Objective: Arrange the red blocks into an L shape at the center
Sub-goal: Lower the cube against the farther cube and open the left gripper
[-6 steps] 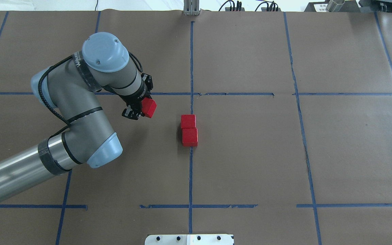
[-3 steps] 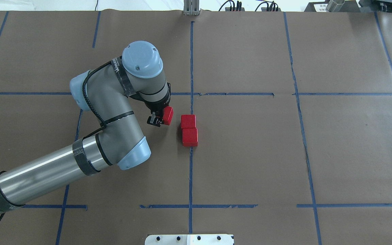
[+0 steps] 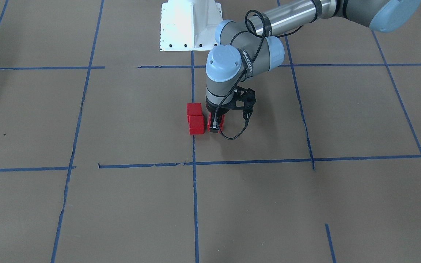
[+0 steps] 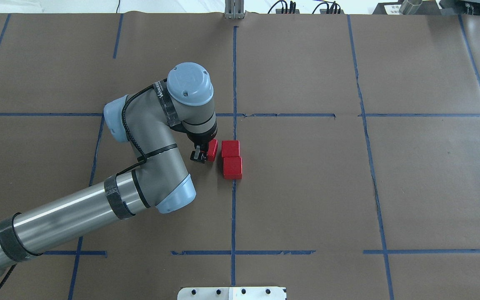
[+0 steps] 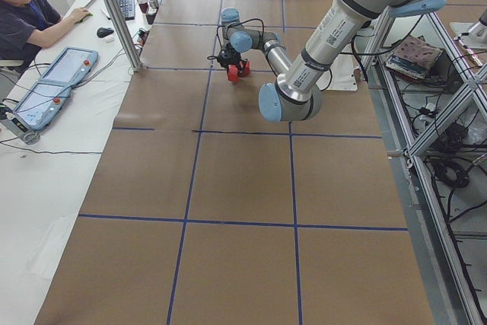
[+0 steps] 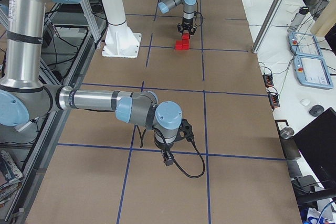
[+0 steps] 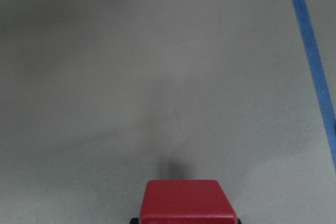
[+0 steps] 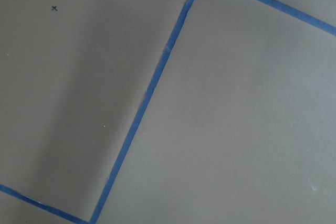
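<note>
Two red blocks (image 4: pixel 230 148) (image 4: pixel 232 167) sit touching in a short column on the blue centre line; they also show in the front-facing view (image 3: pixel 196 125) (image 3: pixel 194 109). My left gripper (image 4: pixel 206 152) is shut on the third red block (image 4: pixel 213 149), low over the paper just left of the farther block, with a small gap between them. I cannot tell whether it touches the paper. The left wrist view shows the held block (image 7: pixel 186 202) at its bottom edge. My right gripper (image 6: pixel 167 157) hangs over bare paper far from the blocks; I cannot tell if it is open or shut.
Brown paper with a blue tape grid (image 4: pixel 234 208) covers the table. The white robot base plate (image 3: pixel 188 25) is at the robot's edge. An operator (image 5: pixel 23 5) and teach pendants (image 5: pixel 57 81) are beyond the far side.
My left arm has carried the held red block to the right and lower, from well left of the pair to right beside the farther block. The two blocks on the table have not moved.
</note>
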`<state>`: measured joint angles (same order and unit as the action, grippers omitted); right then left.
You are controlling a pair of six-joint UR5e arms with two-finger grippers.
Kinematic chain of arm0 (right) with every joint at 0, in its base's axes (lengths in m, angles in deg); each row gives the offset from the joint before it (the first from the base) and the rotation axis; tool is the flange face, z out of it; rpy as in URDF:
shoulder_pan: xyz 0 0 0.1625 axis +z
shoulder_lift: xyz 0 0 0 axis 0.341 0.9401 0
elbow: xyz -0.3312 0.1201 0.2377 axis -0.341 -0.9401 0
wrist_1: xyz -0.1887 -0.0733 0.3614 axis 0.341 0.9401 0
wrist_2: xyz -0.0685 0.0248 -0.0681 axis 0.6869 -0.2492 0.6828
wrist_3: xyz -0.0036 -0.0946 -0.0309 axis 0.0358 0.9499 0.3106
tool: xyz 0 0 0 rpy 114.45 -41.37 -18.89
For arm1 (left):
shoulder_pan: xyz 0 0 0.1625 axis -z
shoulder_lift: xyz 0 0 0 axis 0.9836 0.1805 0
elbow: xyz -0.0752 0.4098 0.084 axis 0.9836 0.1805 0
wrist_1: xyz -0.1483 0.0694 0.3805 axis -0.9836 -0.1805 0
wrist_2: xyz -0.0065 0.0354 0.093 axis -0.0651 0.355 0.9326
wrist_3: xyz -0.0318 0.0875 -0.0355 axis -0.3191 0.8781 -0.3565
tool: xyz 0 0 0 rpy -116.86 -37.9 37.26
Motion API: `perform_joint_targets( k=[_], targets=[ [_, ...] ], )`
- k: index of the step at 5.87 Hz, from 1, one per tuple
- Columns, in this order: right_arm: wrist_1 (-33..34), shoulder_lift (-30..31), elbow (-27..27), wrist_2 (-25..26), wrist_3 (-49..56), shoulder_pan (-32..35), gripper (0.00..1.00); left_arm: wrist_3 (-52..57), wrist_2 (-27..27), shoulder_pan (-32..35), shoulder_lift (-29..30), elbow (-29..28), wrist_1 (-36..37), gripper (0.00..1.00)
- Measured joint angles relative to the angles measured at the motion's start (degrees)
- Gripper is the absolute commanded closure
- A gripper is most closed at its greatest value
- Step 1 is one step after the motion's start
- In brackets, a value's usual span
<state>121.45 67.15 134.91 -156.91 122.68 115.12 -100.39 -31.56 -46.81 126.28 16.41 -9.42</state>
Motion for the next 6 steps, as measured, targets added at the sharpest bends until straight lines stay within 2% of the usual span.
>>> perform_joint_targets(
  k=[3,6],
  targets=[
    [0.00,0.01,-0.08,0.00,0.07,0.00,0.00,-8.20,0.06,0.11,0.28,-0.22,-0.18,0.95],
    [-0.01,0.01,-0.09,0.02,0.16,0.00,0.00,-10.99,0.03,0.02,0.38,-0.30,-0.36,0.94]
  ],
)
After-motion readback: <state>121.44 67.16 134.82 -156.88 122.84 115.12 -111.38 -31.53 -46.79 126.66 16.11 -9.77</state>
